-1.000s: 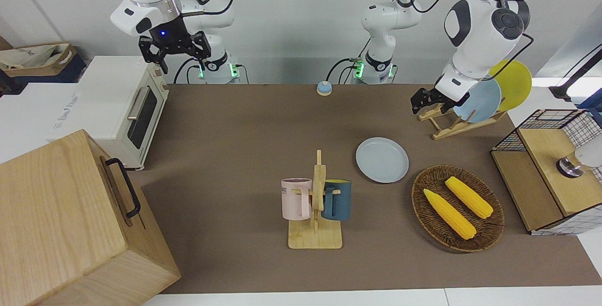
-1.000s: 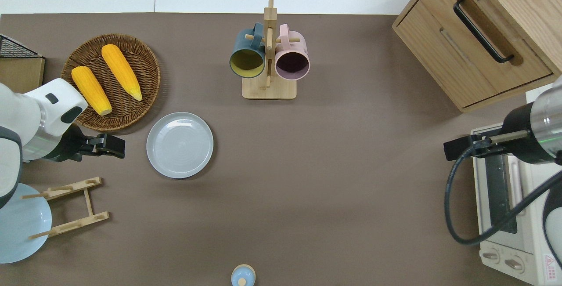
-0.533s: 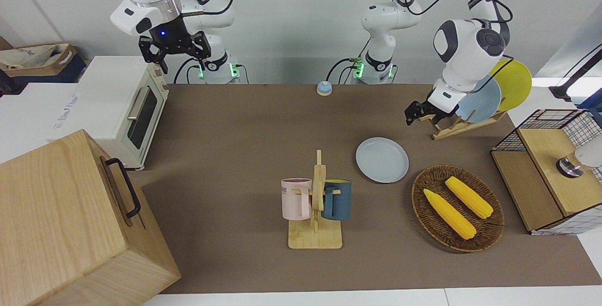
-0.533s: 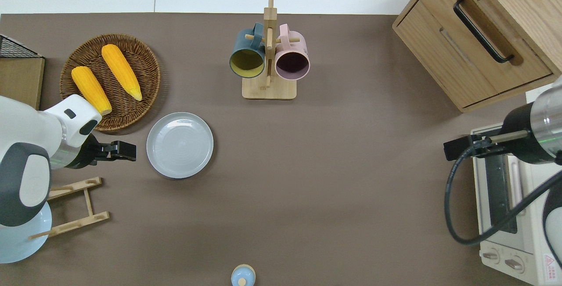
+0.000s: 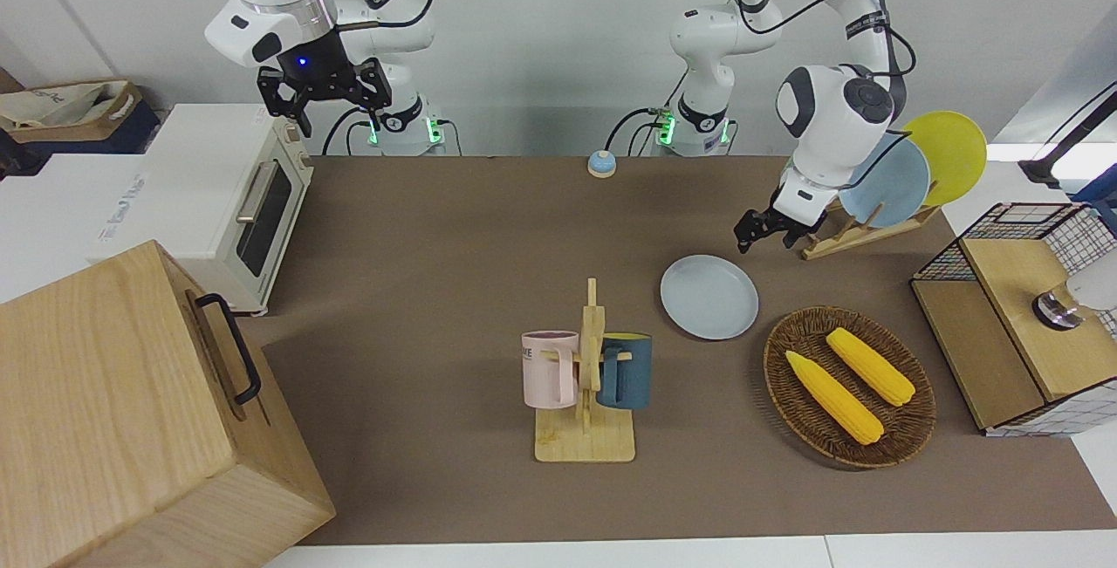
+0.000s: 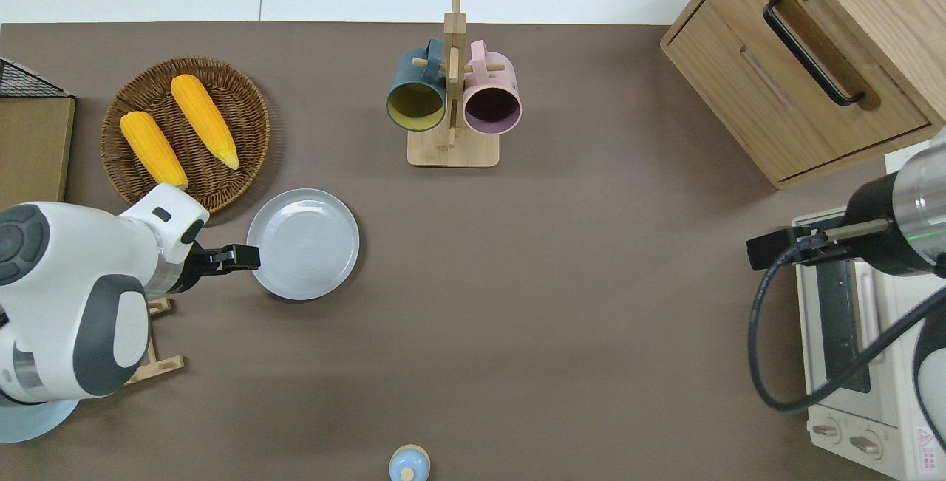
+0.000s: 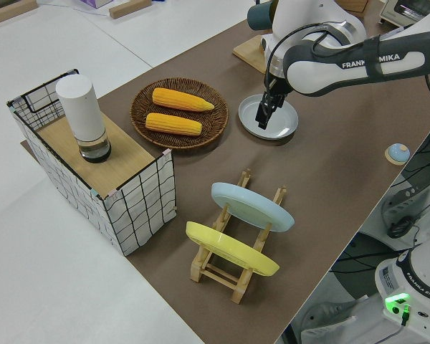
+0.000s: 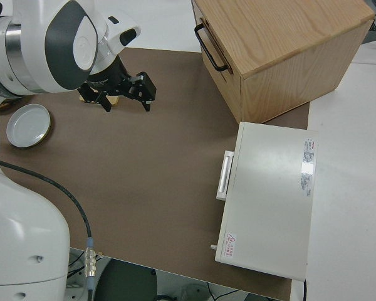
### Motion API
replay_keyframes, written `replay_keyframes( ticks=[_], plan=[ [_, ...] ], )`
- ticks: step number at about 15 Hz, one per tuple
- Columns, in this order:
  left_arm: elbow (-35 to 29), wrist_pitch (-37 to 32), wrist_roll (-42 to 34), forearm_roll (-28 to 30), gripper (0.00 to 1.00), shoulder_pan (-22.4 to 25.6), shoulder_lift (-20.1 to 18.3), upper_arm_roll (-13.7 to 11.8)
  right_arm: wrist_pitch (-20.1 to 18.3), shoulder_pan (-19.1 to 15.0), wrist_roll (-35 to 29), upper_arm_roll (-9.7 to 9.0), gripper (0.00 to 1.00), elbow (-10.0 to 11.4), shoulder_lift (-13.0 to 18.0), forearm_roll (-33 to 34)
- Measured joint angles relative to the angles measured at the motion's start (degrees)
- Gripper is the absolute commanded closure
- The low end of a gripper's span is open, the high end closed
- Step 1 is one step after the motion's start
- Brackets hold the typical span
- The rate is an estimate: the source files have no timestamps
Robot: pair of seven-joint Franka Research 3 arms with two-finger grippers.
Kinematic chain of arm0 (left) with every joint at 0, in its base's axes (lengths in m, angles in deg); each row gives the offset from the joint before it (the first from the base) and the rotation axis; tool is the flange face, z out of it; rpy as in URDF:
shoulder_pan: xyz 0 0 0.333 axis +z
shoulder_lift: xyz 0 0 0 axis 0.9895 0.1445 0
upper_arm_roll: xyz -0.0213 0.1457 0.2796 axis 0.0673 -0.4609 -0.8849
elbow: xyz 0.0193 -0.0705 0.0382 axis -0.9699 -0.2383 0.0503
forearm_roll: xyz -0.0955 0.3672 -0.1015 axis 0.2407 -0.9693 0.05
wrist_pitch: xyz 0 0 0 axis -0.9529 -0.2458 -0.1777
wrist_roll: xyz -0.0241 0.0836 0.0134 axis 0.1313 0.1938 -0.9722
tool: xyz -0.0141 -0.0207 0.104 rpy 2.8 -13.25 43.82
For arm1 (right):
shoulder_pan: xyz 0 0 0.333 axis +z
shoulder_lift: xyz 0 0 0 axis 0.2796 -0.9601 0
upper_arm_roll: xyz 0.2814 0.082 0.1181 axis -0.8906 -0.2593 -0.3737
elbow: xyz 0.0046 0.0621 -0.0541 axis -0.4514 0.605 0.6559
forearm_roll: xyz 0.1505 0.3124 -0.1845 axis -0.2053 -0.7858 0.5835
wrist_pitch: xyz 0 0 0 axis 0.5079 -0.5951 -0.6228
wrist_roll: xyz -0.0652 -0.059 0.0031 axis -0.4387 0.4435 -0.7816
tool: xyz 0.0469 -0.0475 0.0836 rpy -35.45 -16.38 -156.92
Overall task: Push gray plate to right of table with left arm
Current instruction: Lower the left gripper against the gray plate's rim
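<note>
**My left gripper above the gray plate's rim**

My left gripper (image 6: 247, 257) is still well above the edge of the gray plate (image 6: 304, 243), on the side toward my left arm's end of the table (image 6: 517, 318). From overhead my fingertips overlap the rim; the left side view puts them over that rim too, and they do not touch it. My fingers are spread wide, with a wide gap between them and nothing held. My left arm (image 6: 74, 304) reaches in from its own end of the table, wrist bent down toward the plate.

The plate lies flat on the table, just beside the wicker basket (image 6: 244, 108) holding two corn cobs (image 6: 203, 119), and nearer to me than that basket. The mug stand (image 6: 452, 148), with a dark blue mug (image 6: 414, 97) and a pink mug (image 6: 494, 100), stands farther from me than the plate and more toward the table's middle. The wooden rack (image 5: 860, 232) with a sky-blue plate (image 5: 894, 184) and a yellow plate (image 5: 951, 153) sits near my left arm.

My right gripper (image 5: 325, 97) is parked, its fingers spread wide and holding nothing.
</note>
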Motion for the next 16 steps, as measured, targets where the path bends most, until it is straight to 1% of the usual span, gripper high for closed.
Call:
replay_keyframes(
  ticks=[3, 9, 11, 12, 14, 16],
  plan=[
    [-2.5, 3.9, 0.8, 0.0, 0.01, -0.7, 1.0, 0.2, 0.0, 0.0, 0.0, 0.00, 0.017, 0.0, 0.0, 0.0],
    [-3.8, 9.7, 2.4, 0.0, 0.01, -1.8, 4.1, 0.3, 0.0, 0.0, 0.0, 0.00, 0.017, 0.0, 0.0, 0.0],
    [-4.7, 13.0, 2.5, 0.0, 0.04, -2.2, 5.6, 0.3, 0.0, 0.0, 0.0, 0.00, 0.017, 0.0, 0.0, 0.0],
    [-5.0, 14.1, 2.5, 0.0, 0.08, -2.3, 6.1, 0.3, 0.0, 0.0, 0.0, 0.00, 0.017, 0.0, 0.0, 0.0],
    [-5.6, 16.1, 2.5, 0.0, 0.20, -2.4, 7.1, 0.3, 0.0, 0.0, 0.0, 0.00, 0.017, 0.0, 0.0, 0.0],
    [-5.8, 17.4, 2.5, -0.1, 0.42, -2.5, 7.9, 0.3, 0.0, 0.0, 0.0, 0.00, 0.017, 0.0, 0.0, 0.0]
  ],
)
